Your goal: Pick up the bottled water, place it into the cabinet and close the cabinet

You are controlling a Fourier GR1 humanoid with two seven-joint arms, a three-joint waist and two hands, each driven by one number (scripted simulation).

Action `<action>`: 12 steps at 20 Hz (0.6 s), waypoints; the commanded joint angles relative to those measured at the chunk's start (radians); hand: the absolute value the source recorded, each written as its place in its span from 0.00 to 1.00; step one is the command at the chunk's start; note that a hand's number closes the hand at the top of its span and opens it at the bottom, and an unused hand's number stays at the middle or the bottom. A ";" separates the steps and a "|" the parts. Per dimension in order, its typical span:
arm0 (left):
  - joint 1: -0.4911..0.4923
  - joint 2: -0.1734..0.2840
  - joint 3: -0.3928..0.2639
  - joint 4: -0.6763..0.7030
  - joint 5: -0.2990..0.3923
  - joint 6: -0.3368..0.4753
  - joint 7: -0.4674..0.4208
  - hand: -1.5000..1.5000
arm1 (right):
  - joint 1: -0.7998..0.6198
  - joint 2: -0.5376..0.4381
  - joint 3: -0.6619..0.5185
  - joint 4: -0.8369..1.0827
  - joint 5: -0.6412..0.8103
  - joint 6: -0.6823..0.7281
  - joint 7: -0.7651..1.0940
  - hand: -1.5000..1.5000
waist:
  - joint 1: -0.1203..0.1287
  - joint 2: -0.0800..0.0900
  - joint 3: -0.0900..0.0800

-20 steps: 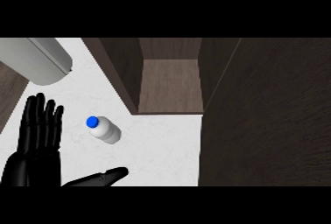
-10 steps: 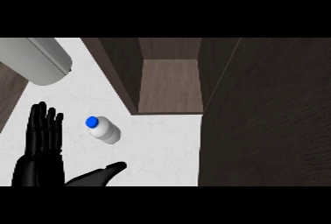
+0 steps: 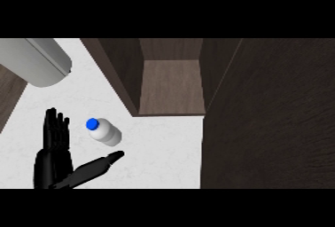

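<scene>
Bottled water (image 3: 104,132) stands on the white desk (image 3: 160,146) with its blue cap toward the upper left, well clear of the desk's edges. White surface lies open around it on every side, and a bare stretch runs from it to the right as far as the tall dark panel (image 3: 268,115) that fills the right of the view. Above and to the right of it the cabinet (image 3: 171,84) is open, its brown floor showing between dark side walls, with its front edge meeting the desk. A grey rounded object (image 3: 40,62) lies at the upper left, near the desk's left edge. No label or writing can be read on the bottle.

One black hand (image 3: 56,153) shows at the lower left; which hand it is cannot be told. Its fingers (image 3: 56,128) are straight and spread, pointing up the view just left of the bottle and apart from it, and its thumb (image 3: 98,166) stretches out below the bottle, not touching it
</scene>
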 commanded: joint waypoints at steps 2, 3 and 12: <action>0.004 -0.008 0.037 0.096 0.069 -0.022 -0.098 0.00 | 0.102 -0.026 -0.015 -0.182 -0.047 0.011 0.035 0.00 | 0.002 -0.001 0.000; -0.075 -0.008 0.062 0.217 0.108 -0.013 -0.138 0.00 | 0.111 -0.014 0.019 -0.129 -0.023 0.026 -0.017 0.00 | -0.004 0.000 0.000; -0.135 -0.008 0.195 0.545 0.234 -0.081 -0.422 0.00 | 0.180 -0.026 -0.005 -0.135 -0.054 0.048 -0.071 0.00 | -0.003 0.001 0.000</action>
